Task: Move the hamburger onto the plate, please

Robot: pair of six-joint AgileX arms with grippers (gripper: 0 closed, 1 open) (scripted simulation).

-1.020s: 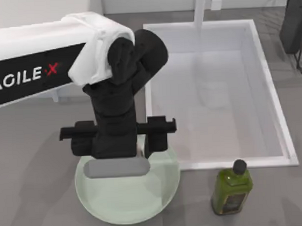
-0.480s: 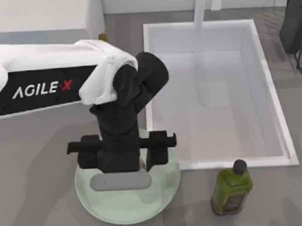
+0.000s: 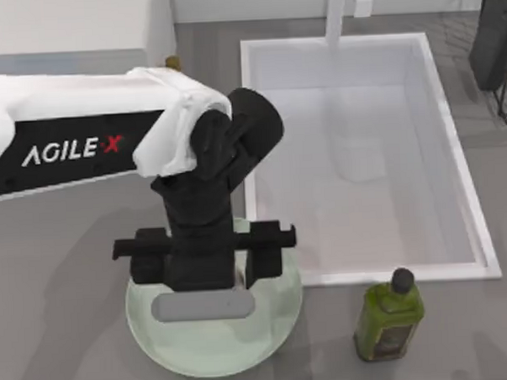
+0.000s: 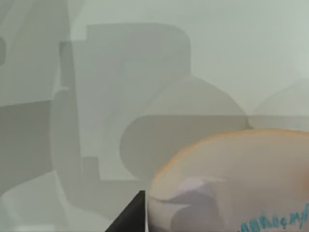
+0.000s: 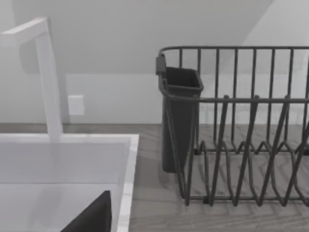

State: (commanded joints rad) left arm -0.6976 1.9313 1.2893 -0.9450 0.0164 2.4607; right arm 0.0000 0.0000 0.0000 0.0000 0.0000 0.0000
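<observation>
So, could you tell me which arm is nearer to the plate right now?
Left. The left gripper hangs directly over the plate, with the hamburger close beneath its camera. The right arm is off by the dish rack, beyond the sink.

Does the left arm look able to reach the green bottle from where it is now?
Probably yes. The left claw hangs over the plate, and the bottle stands apart to the right on bare counter, with nothing between them.

pale mint-green plate; cream, orange-edged hamburger; green bottle
</observation>
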